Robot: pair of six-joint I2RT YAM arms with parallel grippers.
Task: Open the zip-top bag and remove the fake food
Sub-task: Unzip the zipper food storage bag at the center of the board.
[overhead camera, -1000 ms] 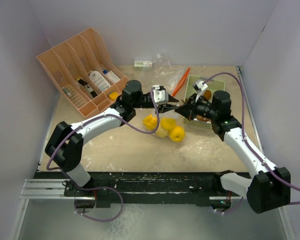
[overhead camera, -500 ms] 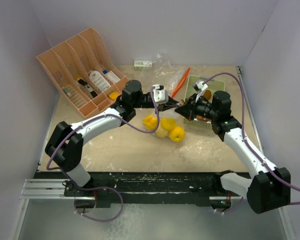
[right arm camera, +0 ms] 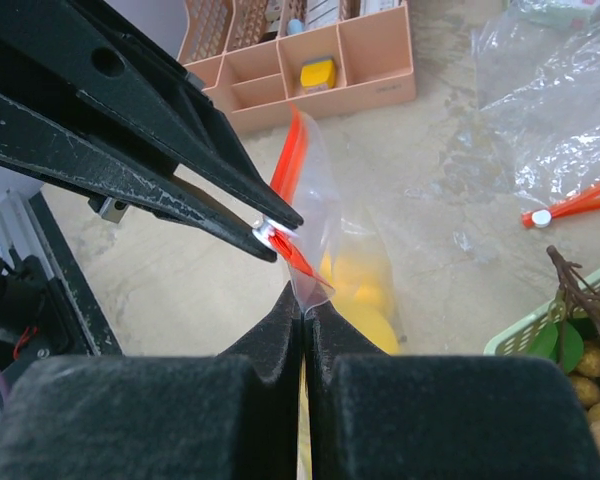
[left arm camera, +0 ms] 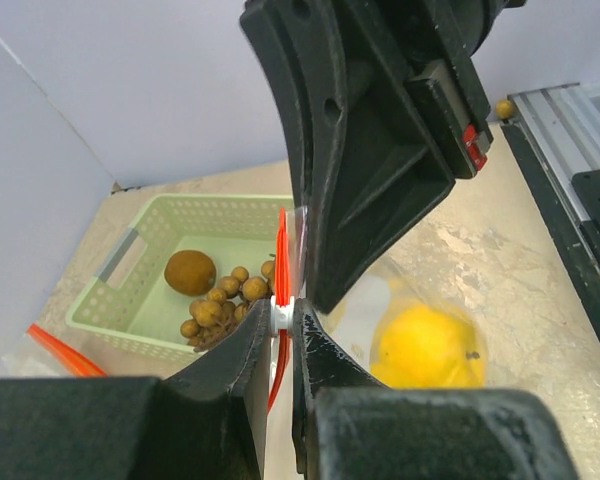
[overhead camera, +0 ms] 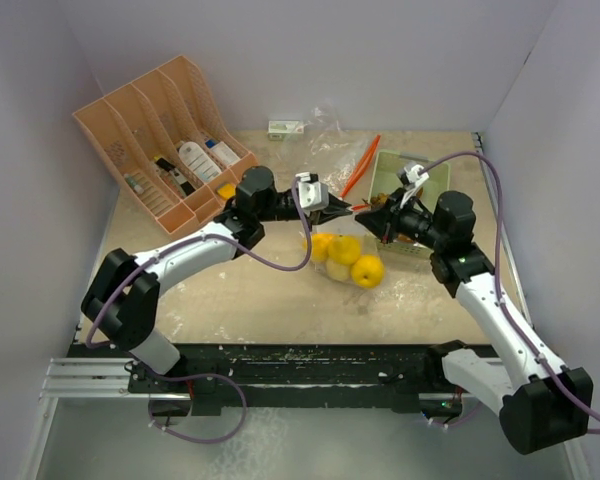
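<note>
While the clear, red-sealed zip-top plastic bag [right arm camera: 325, 215] is pinched at its top by the closed left tool [left arm camera: 285, 318] and closed right tool [right arm camera: 305, 305], glossy yellow plastic lemons [overhead camera: 367, 270] are seen inside, blurred and partly hidden.

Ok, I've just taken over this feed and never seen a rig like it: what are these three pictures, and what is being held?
Two robot arms are bolted at the near edge of the table. The wide picture looks down from above and behind them; the other two come from a camera on each wrist. The left gripper pinches the white slider on the orange zip of the zip-top bag; the right gripper pinches the bag's edge beside it. Inside the bag sits yellow fake food. Also on the table: an orange rack with small items and a green basket holding brown pieces.
</note>
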